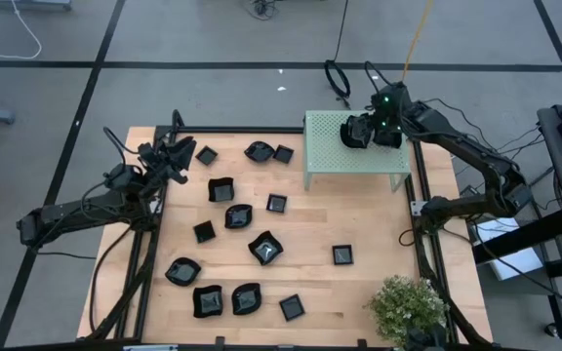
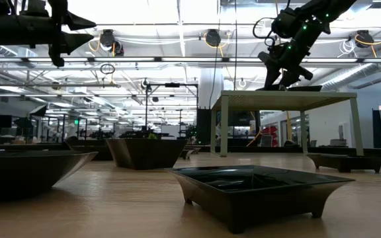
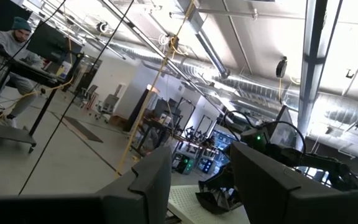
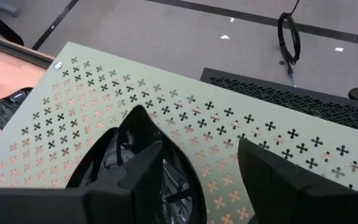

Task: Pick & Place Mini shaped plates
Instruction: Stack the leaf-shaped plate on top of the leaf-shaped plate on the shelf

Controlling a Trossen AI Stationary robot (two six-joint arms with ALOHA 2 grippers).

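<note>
— Where's the right tool (image 1: 357, 132)?
— Over the pale green perforated box (image 1: 379, 161), fingers spread, one of them inside a black mini plate (image 4: 138, 168) that sits on the box top.
— And the left tool (image 1: 177, 156)?
— Raised at the tabletop's (image 1: 359, 229) far left corner, spread, holding nothing. Most of the other mini plates (image 1: 265, 248) lie scattered across the wood.

The small plates (image 1: 265, 248) were glossy black against a pale, light-brown wooden tabletop (image 1: 359, 229). The box (image 4: 229, 143) was pale green, its top punched with rows of little dark cross-shaped holes. Both arms were dark, and the plant (image 1: 408, 304) was green with pale flecks.
</note>
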